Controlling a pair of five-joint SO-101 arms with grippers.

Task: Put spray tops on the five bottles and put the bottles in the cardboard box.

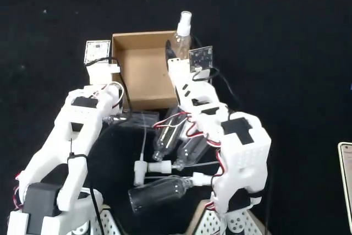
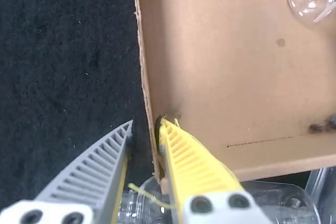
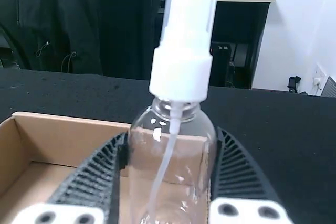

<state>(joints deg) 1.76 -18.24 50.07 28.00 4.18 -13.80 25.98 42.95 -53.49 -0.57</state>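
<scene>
While clamped on bottle (image 3: 184, 161) w/ top (image 3: 184, 61), right claw (image 3: 170, 135) by box (image 3: 68, 127) (left claw (image 2: 145, 123) astride its left wall).

1. Clear plastic bottle (image 1: 180, 41) w/ white spray top (image 1: 184, 21): upright, at far right corner of box.
2. Brown cardboard box (image 1: 140, 36): open-topped.
3. Three other clear bottles (image 1: 159, 192): lying on sides nr box front.

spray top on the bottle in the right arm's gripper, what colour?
White spray top on the clear bottle; clearest in the right wrist view.
</scene>
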